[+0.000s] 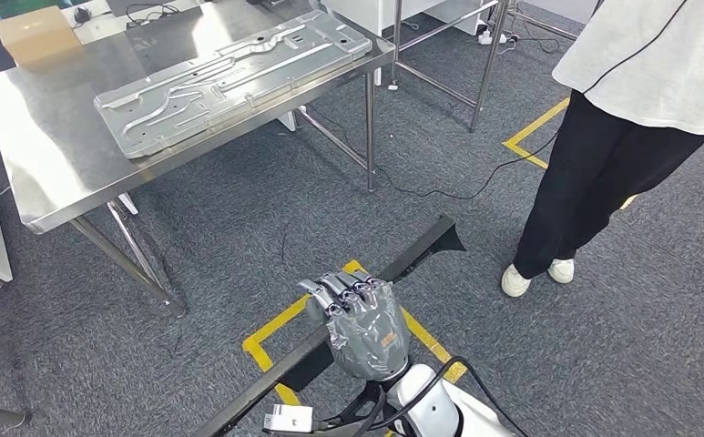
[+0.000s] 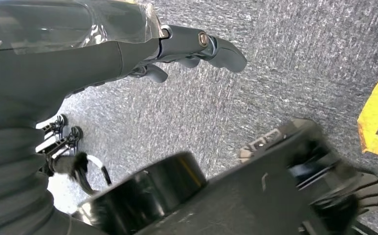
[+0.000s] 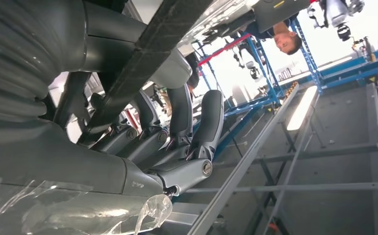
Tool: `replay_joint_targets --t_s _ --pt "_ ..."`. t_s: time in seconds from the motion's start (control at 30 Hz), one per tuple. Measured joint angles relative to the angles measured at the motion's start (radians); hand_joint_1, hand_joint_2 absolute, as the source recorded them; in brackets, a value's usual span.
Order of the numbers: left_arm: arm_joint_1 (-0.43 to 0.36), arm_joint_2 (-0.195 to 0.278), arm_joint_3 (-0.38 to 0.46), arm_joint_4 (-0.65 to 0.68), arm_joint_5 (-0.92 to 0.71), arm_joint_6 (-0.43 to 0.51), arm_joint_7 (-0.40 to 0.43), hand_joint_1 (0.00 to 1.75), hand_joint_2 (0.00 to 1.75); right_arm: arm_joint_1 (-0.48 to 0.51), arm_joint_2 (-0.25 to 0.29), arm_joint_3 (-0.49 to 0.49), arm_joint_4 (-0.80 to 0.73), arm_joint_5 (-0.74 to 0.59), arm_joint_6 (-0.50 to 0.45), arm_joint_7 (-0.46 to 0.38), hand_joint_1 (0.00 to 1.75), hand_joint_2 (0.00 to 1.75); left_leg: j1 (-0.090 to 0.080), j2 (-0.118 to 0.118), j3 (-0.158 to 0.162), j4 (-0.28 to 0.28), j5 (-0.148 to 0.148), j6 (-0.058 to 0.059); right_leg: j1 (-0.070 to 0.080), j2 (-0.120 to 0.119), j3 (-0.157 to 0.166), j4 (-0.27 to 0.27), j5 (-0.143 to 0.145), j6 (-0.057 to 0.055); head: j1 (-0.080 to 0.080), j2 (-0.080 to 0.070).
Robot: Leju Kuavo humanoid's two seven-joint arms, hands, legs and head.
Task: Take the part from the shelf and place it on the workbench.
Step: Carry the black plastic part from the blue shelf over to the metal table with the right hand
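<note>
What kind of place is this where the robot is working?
Probably a factory or workshop test area. A stainless steel workbench carries a large stamped grey metal panel, yellow tape lines mark zones on the grey carpet floor, and blue metal racks stand behind the right robot hand, which holds a long black bar.

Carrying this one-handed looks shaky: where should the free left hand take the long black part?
Probably the stretch of the long black part on the robot's left of the right hand, which wraps its middle. That end runs down toward the left arm's side. The part is long and narrow, so bring the left hand from above, fingers curling across its width.
</note>
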Motion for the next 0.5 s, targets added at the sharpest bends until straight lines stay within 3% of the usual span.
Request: replay_joint_targets --t_s 0.07,0.1,0.2,0.27,0.33,0.4,0.43,0.5 --pt "-0.003 0.000 0.000 0.000 -0.001 0.000 -0.001 0.00 1.75 0.001 0.000 0.000 0.001 -0.001 0.000 -0.001 1.75 1.75 0.009 0.001 -0.051 0.092 -0.021 -0.011 -0.002 -0.001 0.001 0.000 -0.003 0.002 0.000 0.000" --pt "-0.004 0.000 0.000 0.000 -0.002 0.000 -0.001 0.00 1.75 0.001 0.000 0.000 0.001 -0.001 0.000 -0.001 1.75 1.75 0.012 0.003 -0.047 0.078 -0.003 -0.014 -0.004 -0.002 0.004 0.001 -0.005 0.005 0.000 0.000" --pt "-0.002 0.000 0.000 0.000 -0.004 0.000 0.000 0.00 1.75 0.000 0.001 0.000 0.001 -0.002 0.000 -0.002 1.75 1.75 0.016 0.012 0.047 -0.125 0.097 -0.015 -0.009 0.000 0.015 0.000 -0.012 0.018 0.000 0.000" --pt "-0.001 0.000 0.000 0.000 -0.004 0.000 0.000 0.00 1.75 0.000 0.001 0.000 0.001 -0.002 0.000 -0.002 1.75 1.75 0.010 0.015 0.081 -0.204 0.118 -0.003 -0.009 0.001 0.020 -0.002 -0.015 0.031 0.000 0.000" --pt "0.000 0.000 0.000 0.000 -0.006 0.000 0.000 0.00 1.75 0.000 0.002 0.000 0.001 -0.003 0.000 -0.002 1.75 1.75 0.004 0.012 0.086 -0.214 0.115 0.018 -0.010 -0.001 0.024 0.002 -0.010 0.047 0.000 0.000" --pt "0.001 0.001 0.000 0.000 -0.006 0.000 0.000 0.00 1.75 -0.001 0.002 0.001 0.001 -0.004 0.000 -0.002 1.75 1.75 0.004 0.010 0.099 -0.219 0.116 0.036 -0.012 -0.003 0.017 0.030 -0.020 0.053 0.001 0.000" --pt "0.001 0.001 0.000 0.000 -0.006 0.000 0.000 0.00 1.75 -0.002 0.001 0.000 0.001 -0.005 0.000 -0.003 1.75 1.75 0.004 0.009 0.107 -0.221 0.116 0.043 -0.012 -0.003 0.000 0.066 -0.039 0.052 0.001 0.000" --pt "0.001 0.000 0.000 0.000 -0.007 0.000 0.000 0.00 1.75 -0.002 0.001 0.000 0.000 -0.005 0.000 -0.003 1.75 1.75 0.000 0.010 0.115 -0.222 0.110 0.054 -0.007 -0.002 -0.070 0.194 -0.094 0.051 0.001 0.000"
